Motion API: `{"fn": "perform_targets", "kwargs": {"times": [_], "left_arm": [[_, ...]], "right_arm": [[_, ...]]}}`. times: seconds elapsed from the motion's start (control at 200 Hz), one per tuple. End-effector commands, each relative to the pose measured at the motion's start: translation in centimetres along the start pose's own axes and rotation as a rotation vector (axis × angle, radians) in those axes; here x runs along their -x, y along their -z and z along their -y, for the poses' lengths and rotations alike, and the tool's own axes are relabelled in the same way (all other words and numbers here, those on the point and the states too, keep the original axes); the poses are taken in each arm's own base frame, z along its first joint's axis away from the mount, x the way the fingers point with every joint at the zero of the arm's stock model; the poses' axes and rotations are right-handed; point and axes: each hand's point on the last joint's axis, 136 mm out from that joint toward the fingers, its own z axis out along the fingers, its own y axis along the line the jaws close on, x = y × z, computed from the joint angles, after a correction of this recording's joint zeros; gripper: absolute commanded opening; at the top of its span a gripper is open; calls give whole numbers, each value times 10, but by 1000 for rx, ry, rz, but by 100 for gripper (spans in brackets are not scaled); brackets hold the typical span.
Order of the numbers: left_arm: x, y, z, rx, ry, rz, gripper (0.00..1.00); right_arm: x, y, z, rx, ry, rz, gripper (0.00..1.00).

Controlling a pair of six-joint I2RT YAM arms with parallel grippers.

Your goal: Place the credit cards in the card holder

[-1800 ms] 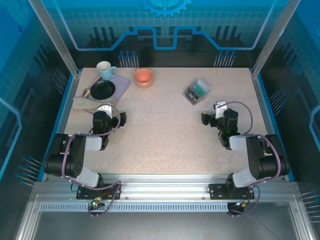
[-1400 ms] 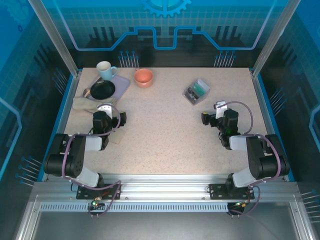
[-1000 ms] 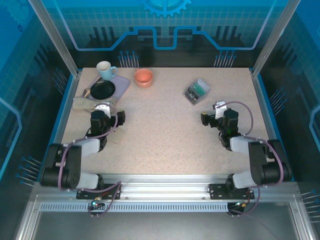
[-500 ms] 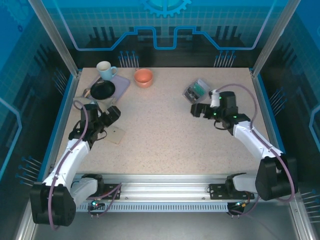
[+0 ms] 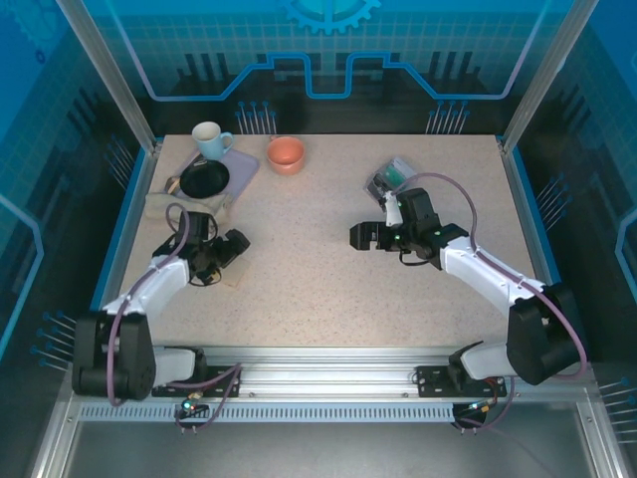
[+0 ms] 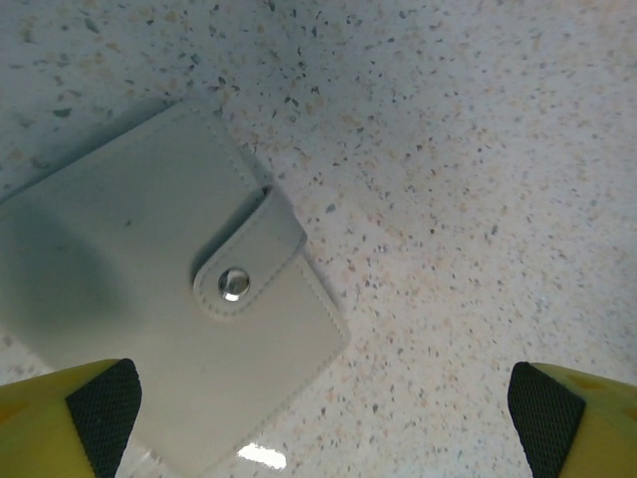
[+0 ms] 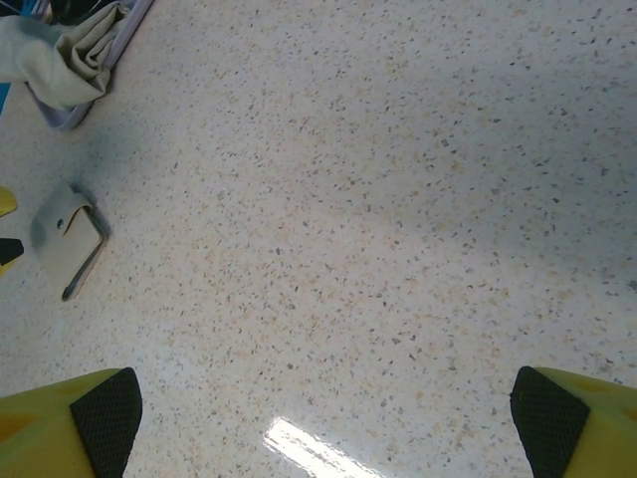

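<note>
Card holder point(image 6: 149, 319) lies snapped shut on the bench point(image 5: 318, 299) just below the left gripper point(image 6: 323, 403), jaws released wide and empty — the right gripper point(image 5: 360, 236), likewise released, hangs well apart from it — so pin its body, then lift the small snap tab point(image 6: 249, 271) first.
</note>
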Motion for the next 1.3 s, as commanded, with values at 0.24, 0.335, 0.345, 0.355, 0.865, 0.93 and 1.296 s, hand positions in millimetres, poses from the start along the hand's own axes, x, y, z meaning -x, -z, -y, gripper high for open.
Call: {"fn": "perform_targets", "kwargs": {"times": [0.24,0.335,0.345,0.355,0.865,0.93,1.296], "left_arm": [[-53,-47,46,-87,-155,-262,97],[-94,-57,74,-123,-266,-348,97],[-98,-57,78,-126,-280,-356,97],[-101,-57,82,-131,-293,-361,96],[-85,1,161,-273,-312,-236,91],[-80,-6,141,-334,-160,-276,88],[-107,-22,135,-405,-63,-366,68]], "right_arm": [[-15,-3,20,-113,-52,-56,98],[-21,-5,30,-153,-83,-66,96],[-22,-5,31,-155,-87,-67,96],[-22,-5,31,-157,-90,-68,96],[-42,-33,14,8,-263,-181,65],[-40,-47,-2,46,-238,-222,54],[-70,-96,-24,20,-201,-412,26]]}}
